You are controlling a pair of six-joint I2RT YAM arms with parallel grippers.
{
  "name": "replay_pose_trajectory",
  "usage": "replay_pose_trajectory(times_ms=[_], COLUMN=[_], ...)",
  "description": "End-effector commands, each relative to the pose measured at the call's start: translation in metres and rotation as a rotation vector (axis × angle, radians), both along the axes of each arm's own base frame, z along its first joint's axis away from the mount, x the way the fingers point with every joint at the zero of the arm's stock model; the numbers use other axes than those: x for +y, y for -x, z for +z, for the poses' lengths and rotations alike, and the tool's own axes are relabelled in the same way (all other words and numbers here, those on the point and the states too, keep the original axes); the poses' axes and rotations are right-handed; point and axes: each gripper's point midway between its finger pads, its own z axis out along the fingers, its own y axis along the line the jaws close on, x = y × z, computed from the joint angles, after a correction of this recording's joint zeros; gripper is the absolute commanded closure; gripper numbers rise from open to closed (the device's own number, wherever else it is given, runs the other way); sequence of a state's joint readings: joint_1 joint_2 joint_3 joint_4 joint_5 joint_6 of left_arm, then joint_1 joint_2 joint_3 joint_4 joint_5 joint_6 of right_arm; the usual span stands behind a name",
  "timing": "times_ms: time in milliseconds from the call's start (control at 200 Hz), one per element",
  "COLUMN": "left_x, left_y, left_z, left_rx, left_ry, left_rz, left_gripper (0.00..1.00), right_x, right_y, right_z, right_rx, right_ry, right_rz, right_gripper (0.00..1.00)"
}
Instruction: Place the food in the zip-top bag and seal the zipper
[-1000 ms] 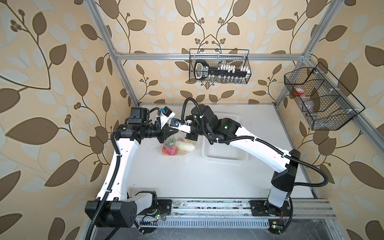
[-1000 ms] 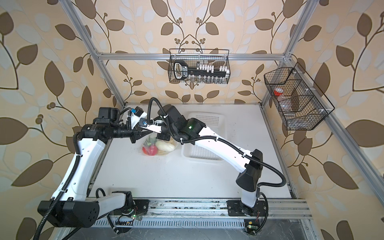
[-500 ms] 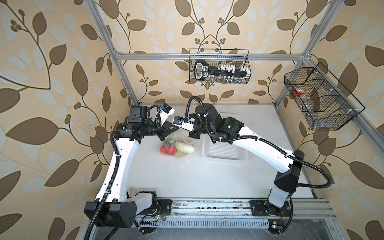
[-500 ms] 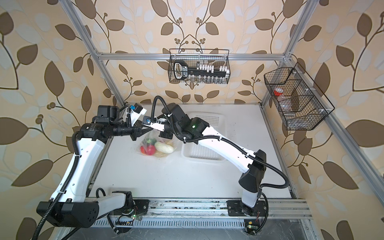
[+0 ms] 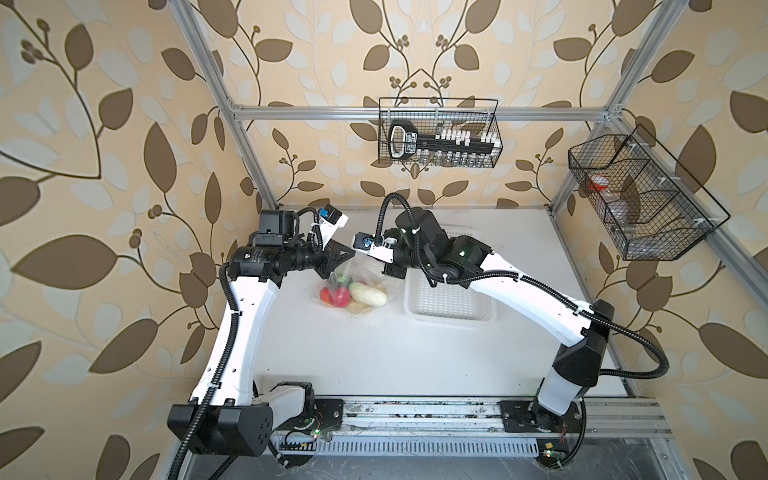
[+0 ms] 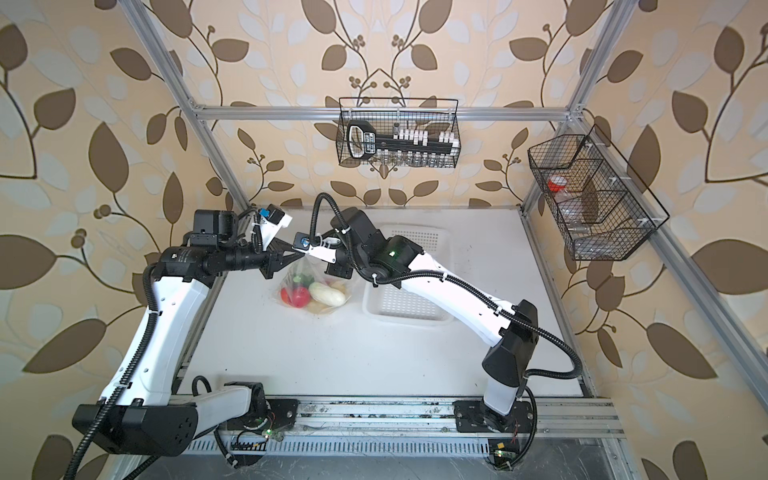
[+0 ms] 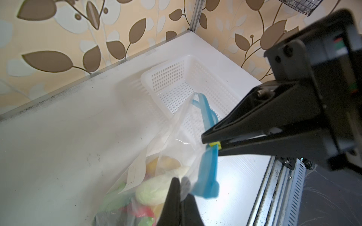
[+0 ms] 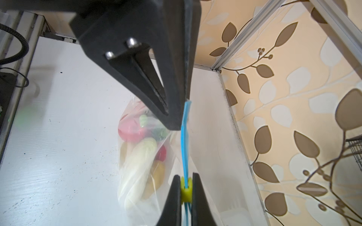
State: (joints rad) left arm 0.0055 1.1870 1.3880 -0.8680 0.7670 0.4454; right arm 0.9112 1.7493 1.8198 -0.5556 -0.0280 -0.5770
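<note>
Left of centre, clear plastic bag [image 5: 366, 270] of toy produce [image 5: 353, 293] | left gripper [image 7: 177, 181] pinches its corner beside light-blue zipper strip [image 8: 184, 146] | right gripper [image 8: 186, 183] clamps small yellow slider tab [image 8: 186, 191] | white label [image 7: 135, 174] unreadable | right elbow [image 5: 598, 328] now farther right.

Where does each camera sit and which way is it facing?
Top views: high above the front rail, looking down on table, left arm, right arm, zip-top bag, white basket.
Left wrist: on left arm, facing bag and basket past its own jaws; right jaws clamp the yellow slider.
Right wrist: on right arm, facing along the blue zipper; own jaws on slider, left jaws opposite.
Both wrist views share slider, zipper.
</note>
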Motion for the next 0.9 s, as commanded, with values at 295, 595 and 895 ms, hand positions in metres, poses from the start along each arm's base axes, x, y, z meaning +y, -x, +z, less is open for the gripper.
replay_pose_trajectory(times_ms=[295, 595, 895], left_x=[0.028, 0.048, 0.060], left_y=[-0.022, -0.039, -0.047], left_z=[0.020, 0.019, 0.026], left_rx=[-0.100, -0.060, -0.038], left_ry=[-0.059, -0.019, 0.020], left_rz=[0.180, 0.296, 0.355], left_gripper=[1.00, 1.00, 1.00], right_x=[-0.028, -0.036, -0.047], right_y=[-0.002, -0.004, -0.003], right_z=[0.000, -0.004, -0.007], right_rx=[-0.008, -0.005, 0.000], right_ry=[0.033, 0.036, 0.041], right_rz=[-0.067, -0.116, -0.140], right_gripper=[1.00, 1.00, 1.00])
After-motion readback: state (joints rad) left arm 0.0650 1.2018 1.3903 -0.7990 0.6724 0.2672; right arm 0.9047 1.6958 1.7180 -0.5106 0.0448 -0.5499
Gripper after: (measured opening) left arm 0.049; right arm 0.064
